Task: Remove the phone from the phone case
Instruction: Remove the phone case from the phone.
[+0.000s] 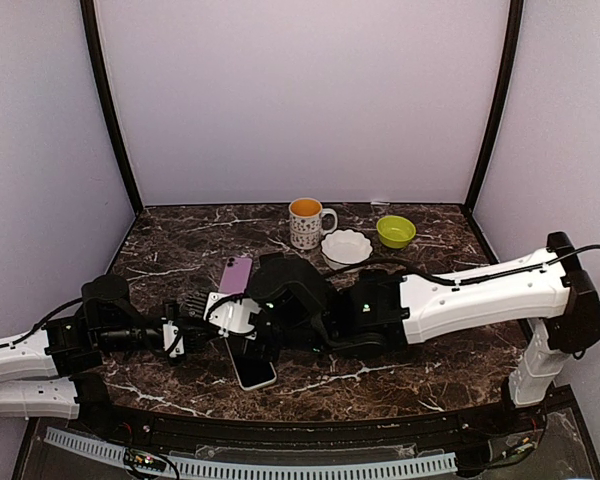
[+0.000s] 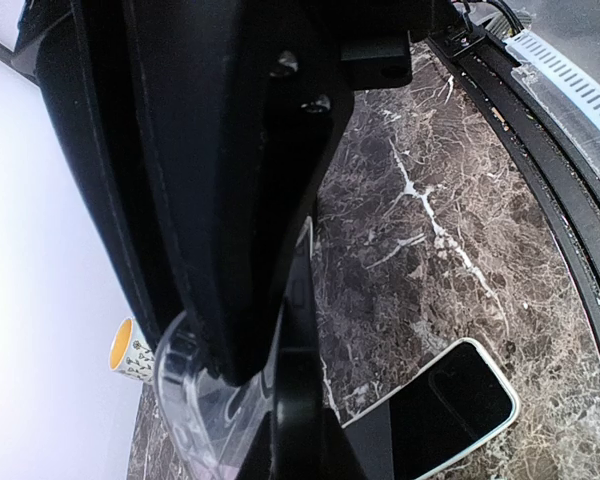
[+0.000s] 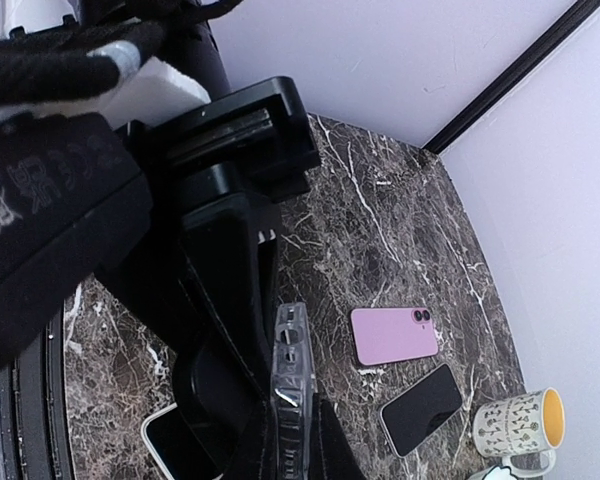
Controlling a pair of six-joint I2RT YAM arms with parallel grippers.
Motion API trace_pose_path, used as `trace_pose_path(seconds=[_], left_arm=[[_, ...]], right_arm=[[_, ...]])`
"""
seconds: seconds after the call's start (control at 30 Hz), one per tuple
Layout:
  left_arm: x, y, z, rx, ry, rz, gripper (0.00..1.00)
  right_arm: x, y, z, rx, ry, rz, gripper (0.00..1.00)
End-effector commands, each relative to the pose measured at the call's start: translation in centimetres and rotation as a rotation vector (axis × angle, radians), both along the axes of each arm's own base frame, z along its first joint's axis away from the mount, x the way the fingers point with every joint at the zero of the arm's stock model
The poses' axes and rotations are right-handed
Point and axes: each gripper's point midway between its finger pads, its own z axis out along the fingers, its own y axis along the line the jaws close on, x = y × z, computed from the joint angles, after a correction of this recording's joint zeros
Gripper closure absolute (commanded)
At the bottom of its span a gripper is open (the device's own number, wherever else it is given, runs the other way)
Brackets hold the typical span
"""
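The clear phone case (image 1: 235, 315) hangs above the table between my two grippers, and it looks empty. My left gripper (image 1: 208, 320) is shut on one end of the case (image 2: 192, 400). My right gripper (image 1: 250, 318) is shut on the other end, where the case (image 3: 292, 375) stands edge-on between its fingers. A phone (image 1: 252, 368) with a white rim lies screen up on the marble below them. That phone also shows in the left wrist view (image 2: 450, 405) and, partly hidden, in the right wrist view (image 3: 165, 445).
A pink phone (image 1: 236, 273) lies face down behind the grippers, beside a black-screened phone (image 3: 421, 408). A patterned mug (image 1: 307, 222), a white scalloped dish (image 1: 346, 246) and a green bowl (image 1: 395, 231) stand at the back. The table's front rail (image 2: 570, 200) runs close by.
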Motion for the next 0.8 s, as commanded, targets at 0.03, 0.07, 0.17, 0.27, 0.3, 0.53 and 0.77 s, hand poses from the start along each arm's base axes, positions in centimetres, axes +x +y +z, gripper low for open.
trace_pose_path(seconds=[0.03,0.07,0.17,0.27,0.3,0.53,0.77], left_arm=[[1.4,0.3,5.7,-0.155,-0.144,0.071,1.0],[1.4,0.3,5.7,-0.155,-0.144,0.071,1.0],[1.4,0.3,5.6,-0.154,-0.143,0.069,1.0],[1.4,0.3,5.5,-0.15,-0.142,0.068,1.0],[1.3,0.3,5.5,-0.15,-0.141,0.065,1.0],[1.0,0.0,5.2,-0.137,-0.128,0.036,1.0],[1.0,0.0,5.1,-0.132,-0.13,0.037,1.0]], right_arm=[[0.3,-2.7,-3.1,-0.116,0.024,-0.059,1.0],[0.6,-3.0,-3.1,-0.116,0.024,-0.068,1.0],[1.2,-3.6,-3.0,-0.108,0.032,-0.09,1.0],[1.8,-4.3,-2.8,-0.102,0.035,-0.112,1.0],[2.1,-4.5,-2.8,-0.102,0.033,-0.122,1.0],[6.0,-8.0,-3.0,-0.147,0.0,-0.26,1.0],[11.2,-12.6,-1.9,-0.001,0.213,-0.447,1.0]])
